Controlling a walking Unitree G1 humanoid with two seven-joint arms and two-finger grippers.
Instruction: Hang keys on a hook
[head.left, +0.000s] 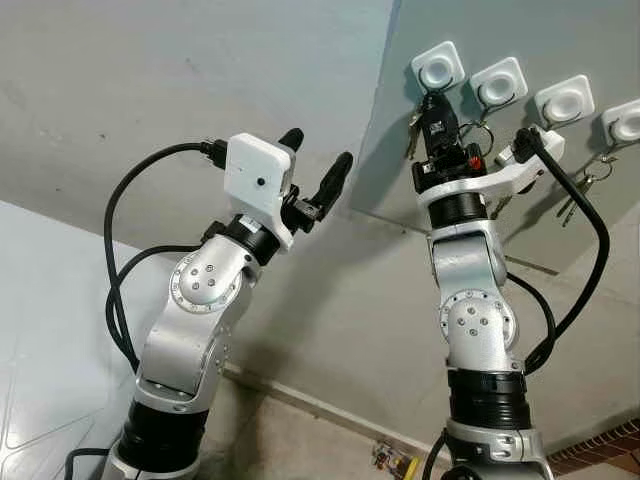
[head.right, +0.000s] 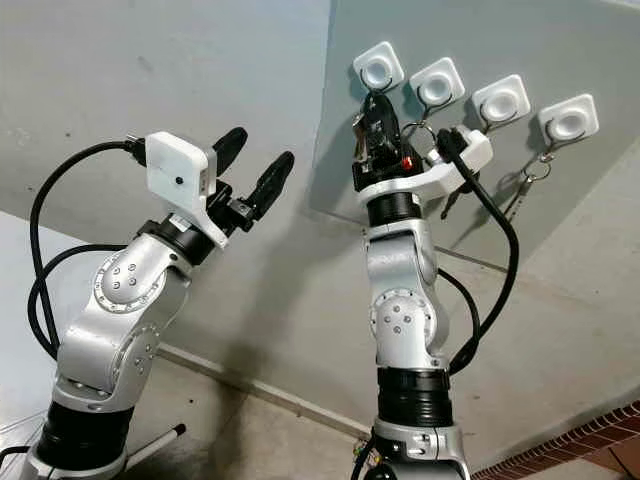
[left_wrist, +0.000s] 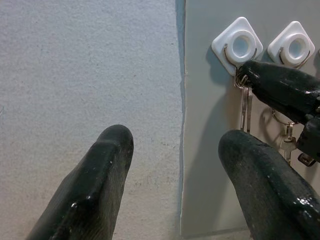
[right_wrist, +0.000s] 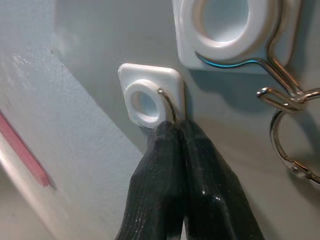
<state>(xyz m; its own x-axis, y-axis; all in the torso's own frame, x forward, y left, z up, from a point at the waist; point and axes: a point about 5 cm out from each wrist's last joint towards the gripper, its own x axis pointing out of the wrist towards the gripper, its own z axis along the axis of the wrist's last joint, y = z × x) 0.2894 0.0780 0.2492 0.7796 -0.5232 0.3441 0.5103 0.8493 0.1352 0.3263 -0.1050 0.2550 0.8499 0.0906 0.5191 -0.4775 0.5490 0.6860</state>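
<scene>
Keys going onto the end hook, nearly there.

The right gripper (right_wrist: 172, 131) is pressing its fingers together on the key ring right at the wire of the leftmost hook (left_wrist: 240, 46), with the keys (left_wrist: 245, 107) dangling just below against the grey panel (head.left: 560, 240); letting go and pulling clear looks like all that remains. The left gripper (head.left: 318, 172) is hovering nearby, spread wide and empty.

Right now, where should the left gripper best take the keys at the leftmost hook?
Grip the keys on their flat blades, which hang straight below the hook, coming from the robot's left: the right gripper pinches their top.
</scene>
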